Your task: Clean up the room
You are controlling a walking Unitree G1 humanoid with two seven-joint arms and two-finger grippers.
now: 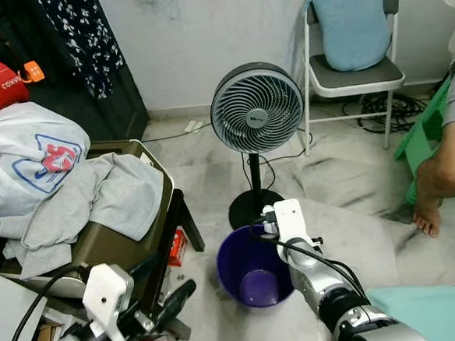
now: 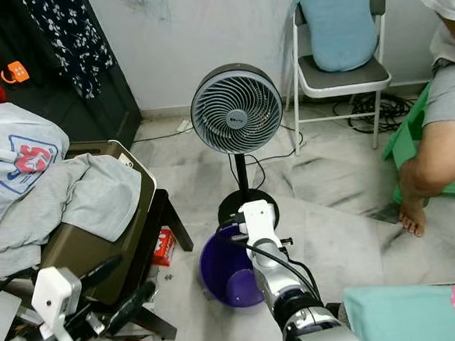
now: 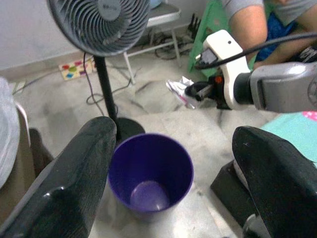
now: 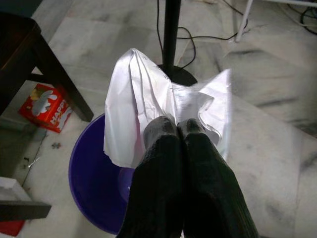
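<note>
One piece of crumpled white paper [image 4: 148, 104] is pinched between the closed fingers of the right gripper [image 4: 176, 130], which hangs over the rim of the purple bin [image 1: 254, 274] at lower centre of the head views. From the left wrist camera the same wad shows at upper centre of the frame, held above and just beyond the bin's mouth, so it is not yet in. The bin looks empty inside; its pale bottom is bare.

At lower left of the left eye view the left gripper [image 1: 168, 298] hovers with its two fingers spread apart, holding nothing, beside a dark wooden stool.

Judged from this, the tidy-up is at an early stage: one item is gathered and about to be dropped, and much remains. A red carton [image 4: 47, 106] lies on the marble floor [image 1: 345, 178] by the stool's leg, grey clothes [image 1: 97, 199] are heaped over a brown case at left of the frame, and a white plastic bag [image 1: 27, 157] sits above them. A standing fan [image 1: 256, 110] rises just behind the bin, its black base nearly touching it. A folding chair [image 1: 357, 75] with a blue cushion stands at upper right, and a seated person's leg [image 1: 439, 175] shows at the right edge.
</note>
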